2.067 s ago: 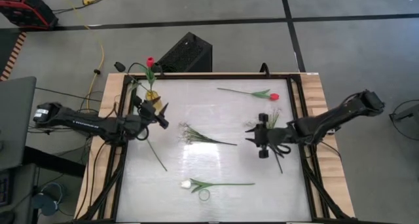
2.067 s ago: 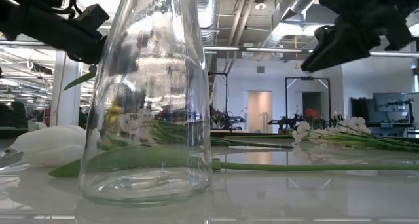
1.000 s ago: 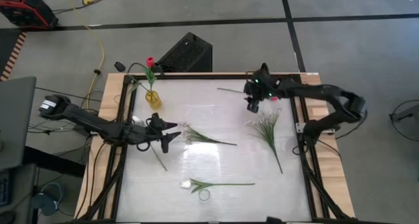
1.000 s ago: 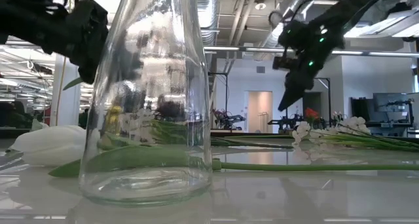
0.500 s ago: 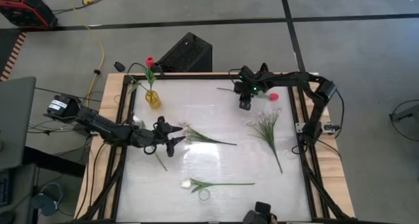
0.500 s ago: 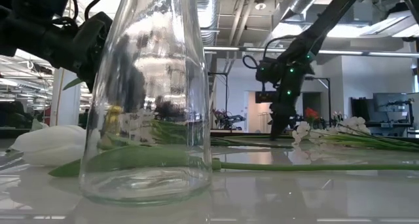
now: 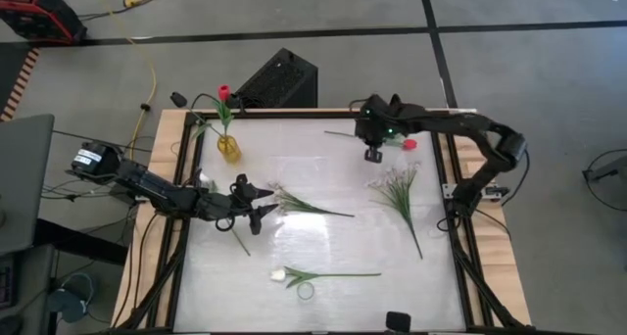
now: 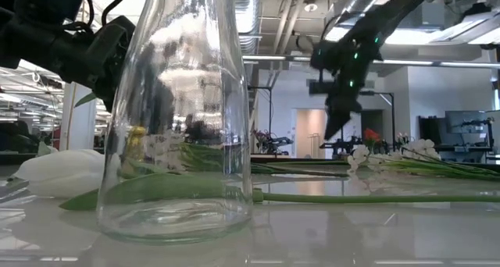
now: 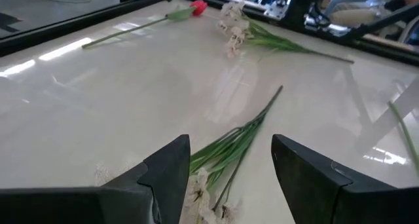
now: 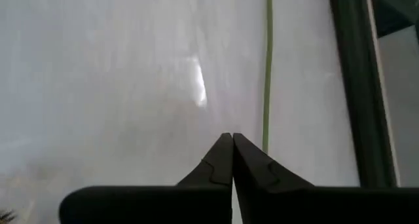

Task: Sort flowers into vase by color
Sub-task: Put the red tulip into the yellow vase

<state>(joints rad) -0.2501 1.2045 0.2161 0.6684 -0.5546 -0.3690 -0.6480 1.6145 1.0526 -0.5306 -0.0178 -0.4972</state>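
My right gripper point(image 7: 373, 155) point(image 10: 232, 137) hangs shut and empty just above the table, beside the green stem point(image 10: 267, 67) of the red tulip point(image 7: 409, 144) lying at the far right. My left gripper point(image 7: 258, 202) point(image 9: 230, 144) is open, its fingers on either side of the blossom end of a white-blossom sprig point(image 9: 226, 149) point(image 7: 312, 207) lying mid-table. A second sprig point(image 7: 400, 192) lies at the right. A white tulip point(image 7: 281, 274) lies near the front beside a clear glass vase point(image 8: 176, 111). A small yellow vase point(image 7: 227, 147) at the far left holds a red tulip point(image 7: 223, 92).
A thin dark stem point(image 7: 238, 239) lies on the table under my left arm. A dark frame point(image 7: 460, 227) rims the white table top. A black box point(image 7: 277, 78) stands on the floor beyond the far edge.
My right gripper dipped to the table at the red tulip's stem and has come up a little; the tulip lies where it was. My left gripper has gone down and mostly toward the table's front edge, up to the mid-table sprig's blossom end.
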